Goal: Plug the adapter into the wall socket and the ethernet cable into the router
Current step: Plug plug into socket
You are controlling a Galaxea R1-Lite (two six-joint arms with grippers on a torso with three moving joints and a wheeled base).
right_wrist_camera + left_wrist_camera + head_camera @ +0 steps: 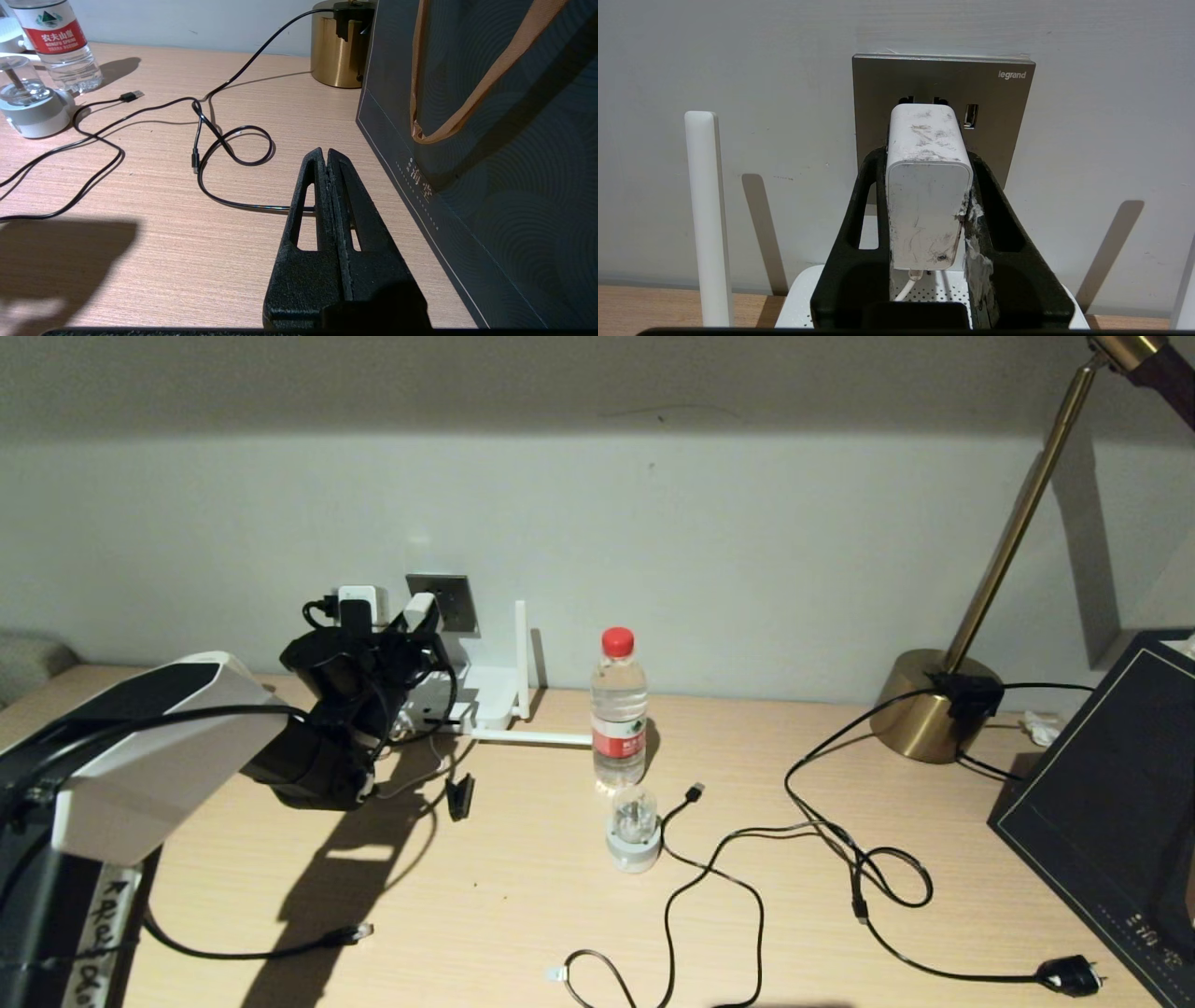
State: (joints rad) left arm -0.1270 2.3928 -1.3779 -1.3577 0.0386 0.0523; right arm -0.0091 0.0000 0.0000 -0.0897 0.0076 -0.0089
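Observation:
My left gripper (927,154) is shut on the adapter (924,186), a scuffed white boxy plug whose thin white cord hangs down. The adapter's far end sits close to the grey wall socket (999,107), just under two dark holes; its prongs are hidden. In the head view the adapter (420,609) is at the wall socket (448,600), above the white router (490,695). The ethernet cable (233,952) lies at the front left of the table, clear plug at one end. My right gripper (326,151) hangs shut and empty over the table, beside a dark bag.
A water bottle (619,709) and a clear-domed gadget (634,831) stand mid-table. A thin USB-tipped cable (695,791) and a mains-plug cable (1069,975) trail to the right. A brass lamp base (924,705) and the dark bag (1111,803) fill the right side.

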